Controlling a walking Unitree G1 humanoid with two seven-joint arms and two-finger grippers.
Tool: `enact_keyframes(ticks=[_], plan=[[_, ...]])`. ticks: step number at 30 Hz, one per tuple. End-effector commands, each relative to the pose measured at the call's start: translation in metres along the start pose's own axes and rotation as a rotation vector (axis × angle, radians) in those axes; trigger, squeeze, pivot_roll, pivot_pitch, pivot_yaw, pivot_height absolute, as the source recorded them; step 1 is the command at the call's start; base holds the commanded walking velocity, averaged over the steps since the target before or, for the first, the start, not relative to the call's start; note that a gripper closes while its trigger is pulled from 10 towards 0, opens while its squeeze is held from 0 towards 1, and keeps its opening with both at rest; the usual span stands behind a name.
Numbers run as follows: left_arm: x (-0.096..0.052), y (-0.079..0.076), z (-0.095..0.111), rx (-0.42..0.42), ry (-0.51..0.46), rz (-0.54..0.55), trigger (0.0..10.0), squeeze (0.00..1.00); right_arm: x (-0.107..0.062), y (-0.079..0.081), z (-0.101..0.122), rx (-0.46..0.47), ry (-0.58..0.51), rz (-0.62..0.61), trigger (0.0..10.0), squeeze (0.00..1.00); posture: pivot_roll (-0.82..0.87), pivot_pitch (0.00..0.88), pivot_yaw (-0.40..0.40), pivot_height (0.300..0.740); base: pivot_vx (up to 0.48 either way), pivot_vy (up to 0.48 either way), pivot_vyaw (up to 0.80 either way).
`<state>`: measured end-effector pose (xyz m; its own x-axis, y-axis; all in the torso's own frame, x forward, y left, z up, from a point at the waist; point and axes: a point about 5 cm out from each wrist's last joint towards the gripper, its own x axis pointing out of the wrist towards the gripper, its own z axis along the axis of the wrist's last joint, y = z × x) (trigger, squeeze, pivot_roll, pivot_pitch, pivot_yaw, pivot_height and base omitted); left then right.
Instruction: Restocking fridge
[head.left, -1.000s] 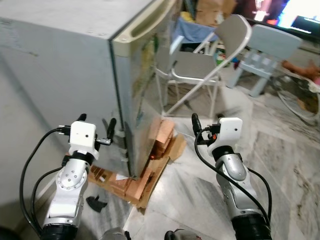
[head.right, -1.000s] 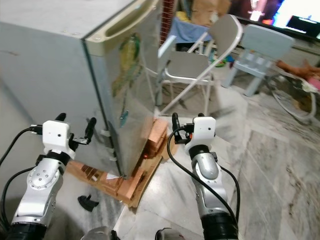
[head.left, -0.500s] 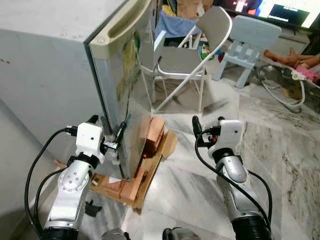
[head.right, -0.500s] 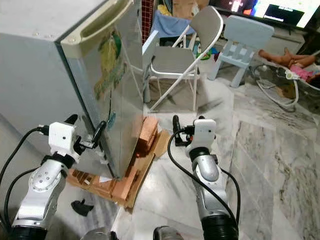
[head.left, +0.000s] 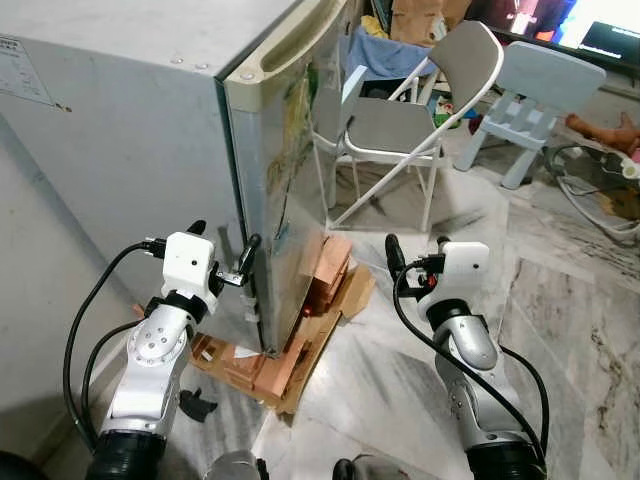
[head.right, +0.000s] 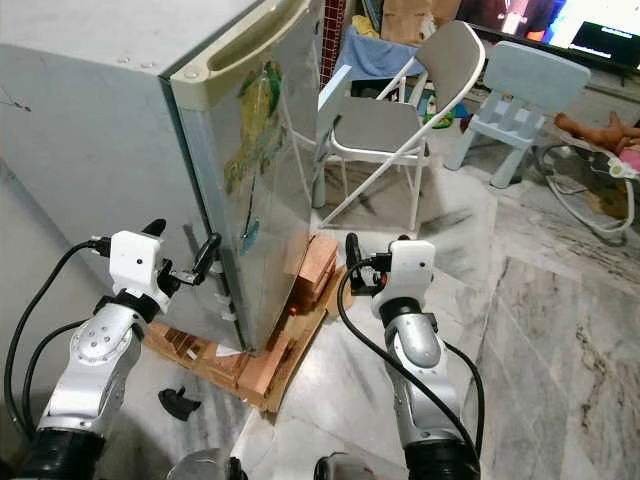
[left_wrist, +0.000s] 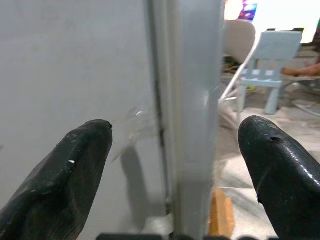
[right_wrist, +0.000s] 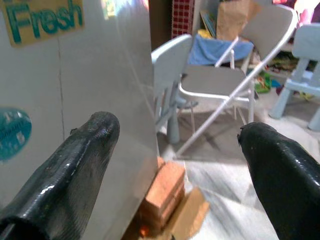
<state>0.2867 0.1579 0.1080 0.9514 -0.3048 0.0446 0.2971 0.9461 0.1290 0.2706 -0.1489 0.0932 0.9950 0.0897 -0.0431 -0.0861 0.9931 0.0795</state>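
A small grey fridge (head.left: 140, 150) stands with its door (head.left: 292, 190) closed; stickers cover the door front, and a long handle recess (head.left: 290, 45) runs along its top. My left gripper (head.left: 223, 240) is open at the fridge's front corner, low down. In the left wrist view its fingers (left_wrist: 65, 175) straddle the seam between the fridge's side wall and the door edge (left_wrist: 195, 100). My right gripper (head.left: 415, 255) is open and holds nothing, in front of the door and off to its right, apart from it.
The fridge rests on bricks and cardboard (head.left: 322, 285). A wall (head.left: 40, 330) is close on the left. A grey folding chair (head.left: 400, 120) and a light blue child's chair (head.left: 545, 75) stand beyond the door. A small black piece (head.left: 195, 405) lies on the marble floor.
The head view swung and tilted, then returned. My left gripper has edged from the fridge's side wall up to its front corner. My right gripper holds the same pose.
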Motion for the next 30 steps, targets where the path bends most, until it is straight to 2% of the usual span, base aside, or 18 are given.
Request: enact_keyframes(ticks=[1,3,5,9,13,16,21,28,30], plan=[[0.004,-0.006,0.000,-0.021,0.013,-0.047,10.0,0.00,-0.003,-0.004,0.005,-0.007,0.001,-0.007,10.0,0.00,0.09,0.069,-0.035,0.740,0.000,0.000,0.00],[0.006,-0.012,0.001,-0.037,0.017,-0.105,10.0,0.00,-0.008,-0.009,0.000,-0.026,0.044,-0.027,10.0,0.00,0.08,0.071,-0.029,0.740,0.000,0.000,0.00],[0.006,-0.013,0.001,-0.040,0.018,-0.114,10.0,0.00,-0.009,-0.010,0.000,-0.031,0.052,-0.031,10.0,0.00,0.08,0.071,-0.029,0.740,0.000,0.000,0.00],[-0.001,-0.021,0.002,-0.050,0.019,-0.164,10.0,0.00,-0.013,-0.015,-0.006,-0.002,0.080,-0.058,10.0,0.00,0.08,0.076,-0.023,0.740,0.000,-0.067,-0.57],[-0.004,-0.021,0.000,-0.056,0.026,-0.162,10.0,0.00,-0.012,-0.013,-0.007,-0.005,0.093,-0.048,10.0,0.00,0.08,0.076,-0.025,0.740,0.000,-0.269,-0.54],[-0.003,-0.016,0.000,-0.041,0.028,-0.112,10.0,0.00,-0.011,-0.011,-0.007,-0.006,0.104,-0.035,10.0,0.00,0.09,0.077,-0.030,0.740,0.000,-0.084,0.00],[0.004,0.007,0.001,-0.063,0.032,0.063,10.0,0.00,-0.011,-0.010,-0.006,-0.003,0.105,-0.027,10.0,0.00,0.08,0.077,-0.029,0.740,0.000,0.000,0.00],[0.014,0.013,0.002,-0.074,0.031,0.076,10.0,0.00,-0.013,-0.010,-0.003,0.003,0.105,-0.022,10.0,0.00,0.07,0.081,-0.023,0.740,0.000,0.000,0.00],[0.022,0.009,0.003,-0.087,0.030,0.035,10.0,0.00,-0.019,-0.011,-0.004,-0.006,0.135,-0.010,10.0,0.00,0.07,0.085,-0.022,0.740,0.000,0.000,0.00]])
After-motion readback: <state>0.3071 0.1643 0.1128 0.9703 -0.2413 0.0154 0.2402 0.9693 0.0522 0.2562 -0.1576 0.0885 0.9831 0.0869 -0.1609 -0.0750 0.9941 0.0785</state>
